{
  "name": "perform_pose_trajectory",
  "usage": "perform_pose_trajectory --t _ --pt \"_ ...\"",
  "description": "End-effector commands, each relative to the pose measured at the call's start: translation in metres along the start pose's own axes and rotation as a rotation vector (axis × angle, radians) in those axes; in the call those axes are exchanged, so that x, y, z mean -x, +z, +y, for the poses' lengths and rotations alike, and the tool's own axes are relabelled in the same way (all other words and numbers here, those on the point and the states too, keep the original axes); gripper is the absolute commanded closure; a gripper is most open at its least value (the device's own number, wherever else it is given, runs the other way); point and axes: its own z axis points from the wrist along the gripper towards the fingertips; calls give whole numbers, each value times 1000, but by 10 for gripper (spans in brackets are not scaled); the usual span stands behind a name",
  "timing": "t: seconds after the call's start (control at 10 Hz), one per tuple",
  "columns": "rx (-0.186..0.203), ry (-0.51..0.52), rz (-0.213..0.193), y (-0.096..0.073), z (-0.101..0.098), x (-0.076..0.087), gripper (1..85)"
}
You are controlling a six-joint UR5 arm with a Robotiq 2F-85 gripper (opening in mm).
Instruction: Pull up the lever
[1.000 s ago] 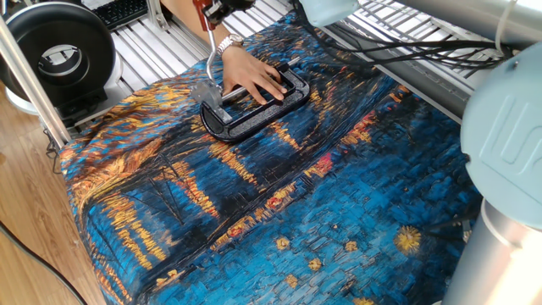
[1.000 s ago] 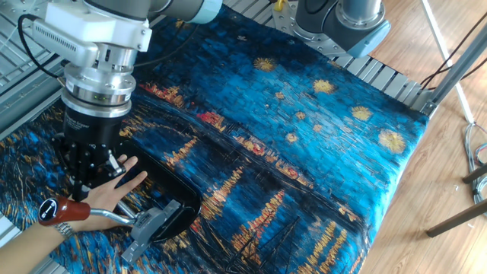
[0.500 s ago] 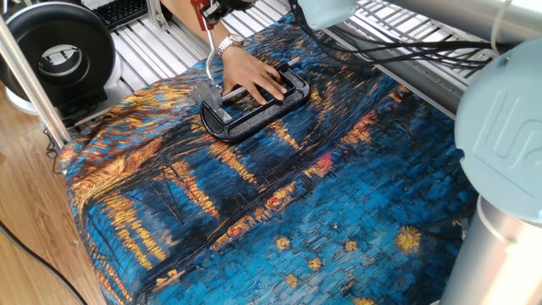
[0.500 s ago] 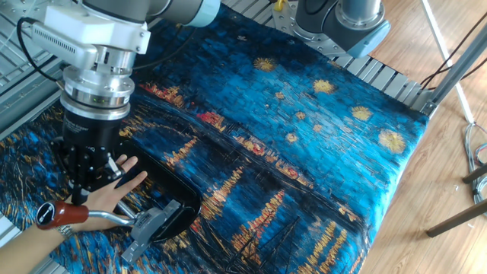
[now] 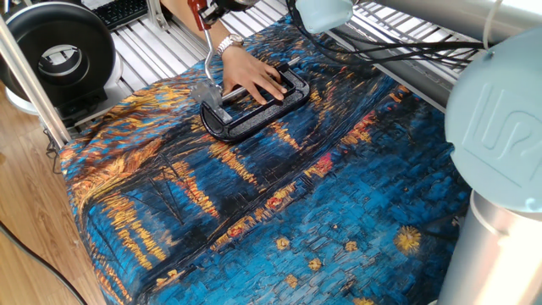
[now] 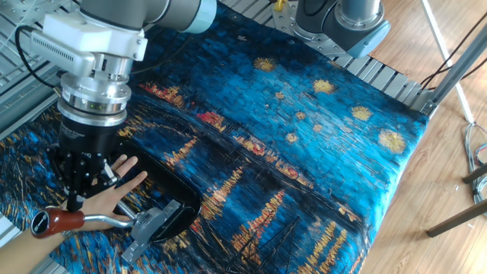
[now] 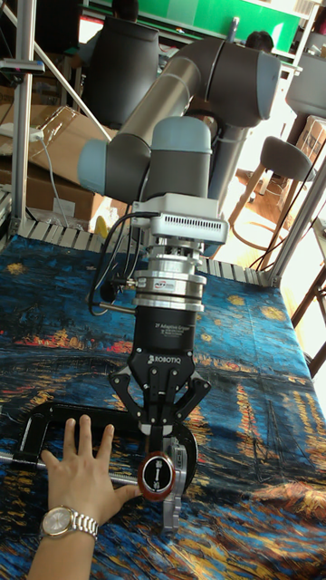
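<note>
The lever (image 6: 91, 221) is thin, stiff metal, hinged to a bracket; its red tip (image 7: 157, 473) looks like the grippy place to hold. The hand (image 7: 156, 444) is shut just above that tip, directly below its palm. A person's hand (image 7: 84, 474) steadies the clamp (image 5: 254, 106) beside it.

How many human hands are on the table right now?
1. A single hand, wearing a wristwatch, lies flat inside the black clamp near the table's edge, beside the lever's red tip. No other hand shows in any view.
</note>
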Motion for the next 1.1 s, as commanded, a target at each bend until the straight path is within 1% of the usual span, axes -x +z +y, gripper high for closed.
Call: perform_pose_trajectory --t 0.0,0.2,0.4,0.6,1.0 --pt "15 1 10 9 -3 -4 843" --pt "26 17 22 14 -2 -8 843" --pt "16 16 27 17 -7 -11 840" --pt "14 11 32 16 -9 -13 840" --pt "17 2 32 13 -8 -12 840"
